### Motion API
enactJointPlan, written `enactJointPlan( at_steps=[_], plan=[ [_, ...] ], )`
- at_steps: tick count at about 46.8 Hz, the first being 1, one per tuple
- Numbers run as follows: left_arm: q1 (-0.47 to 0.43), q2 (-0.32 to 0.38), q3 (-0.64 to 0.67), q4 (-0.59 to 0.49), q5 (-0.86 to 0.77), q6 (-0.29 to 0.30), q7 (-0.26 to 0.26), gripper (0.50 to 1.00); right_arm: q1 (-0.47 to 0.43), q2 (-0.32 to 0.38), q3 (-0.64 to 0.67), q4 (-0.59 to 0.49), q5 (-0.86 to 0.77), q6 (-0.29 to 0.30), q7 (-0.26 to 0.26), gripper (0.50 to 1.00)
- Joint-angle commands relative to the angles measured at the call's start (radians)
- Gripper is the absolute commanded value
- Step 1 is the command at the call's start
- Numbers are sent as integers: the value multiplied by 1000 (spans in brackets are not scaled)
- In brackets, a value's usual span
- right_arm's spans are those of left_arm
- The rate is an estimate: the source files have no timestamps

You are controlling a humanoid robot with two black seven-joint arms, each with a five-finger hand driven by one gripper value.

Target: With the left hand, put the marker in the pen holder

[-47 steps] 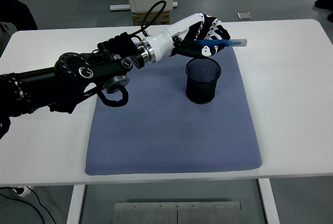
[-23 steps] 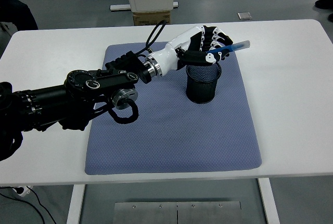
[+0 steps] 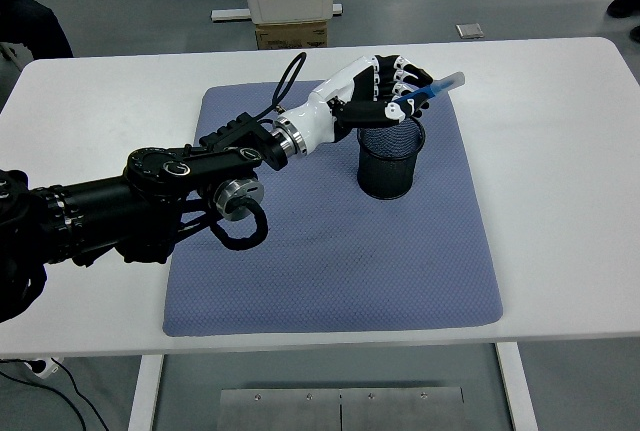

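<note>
A: We start at our left hand [image 3: 385, 91], just above the middle of the frame. Its fingers [image 3: 405, 76] are curled around the blue marker [image 3: 432, 91], which lies at a slant, the pale cap end pointing up and to the right.

B: And below it?

A: The black mesh pen holder [image 3: 391, 156] stands upright directly beneath, its open rim just under the knuckles. The marker's lower end sits over that rim, though we cannot tell whether the tip is inside the mouth yet.

B: So which step are we in?

A: We judge it the last one before release: the marker is carried and lined up over the cup, not dropped. Next we would need to tip it steeper, lower end down into the opening, then loosen the fingers so it slides in. At this slant it could catch on the rim or nudge the light holder over.

B: What lies around that?

A: The holder stands in the upper right part of a blue-grey mat [image 3: 330, 261], which lies on the white bench [image 3: 560, 201]. Our black forearm runs in from the left edge. The right arm is not in view.
</note>
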Motion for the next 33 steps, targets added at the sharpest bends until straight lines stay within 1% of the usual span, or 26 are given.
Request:
enactJointPlan(
  at_steps=[1, 2, 4, 8, 9, 10, 11, 14, 15, 19, 23, 27, 31, 33],
  plan=[
    [4, 0, 0, 0, -4, 0, 1, 549, 0, 0, 0, 0, 0, 0, 0, 1000],
    [4, 0, 0, 0, -5, 0, 1, 560, 0, 0, 0, 0, 0, 0, 0, 1000],
    [6, 1, 0, 0, -11, 0, 1, 601, 0, 0, 0, 0, 0, 0, 0, 1000],
    [6, 2, 0, 0, -19, 0, 1, 651, 0, 0, 0, 0, 0, 0, 0, 1000],
    [6, 2, 0, 0, -19, 0, 1, 657, 0, 0, 0, 0, 0, 0, 0, 1000],
    [6, 2, 0, 0, -19, 0, 1, 677, 0, 0, 0, 0, 0, 0, 0, 1000],
    [6, 2, 0, 0, -19, 0, 1, 712, 0, 0, 0, 0, 0, 0, 0, 1000],
    [7, 2, -1, 0, -20, 1, 1, 841, 0, 0, 0, 0, 0, 0, 0, 1000],
    [7, 2, -3, 0, -20, 1, 1, 859, 0, 0, 0, 0, 0, 0, 0, 1000],
    [7, 5, -13, 0, -20, 1, 1, 862, 0, 0, 0, 0, 0, 0, 0, 1000],
    [6, 11, -24, 1, -19, 0, 1, 906, 0, 0, 0, 0, 0, 0, 0, 1000],
    [-3, 21, -38, 1, -17, 0, 1, 915, 0, 0, 0, 0, 0, 0, 0, 1000],
    [-8, 58, -75, 1, -16, -2, 1, 1000, 0, 0, 0, 0, 0, 0, 0, 1000],
    [-8, 87, -115, 1, -13, -2, 1, 1000, 0, 0, 0, 0, 0, 0, 0, 1000]
  ],
)
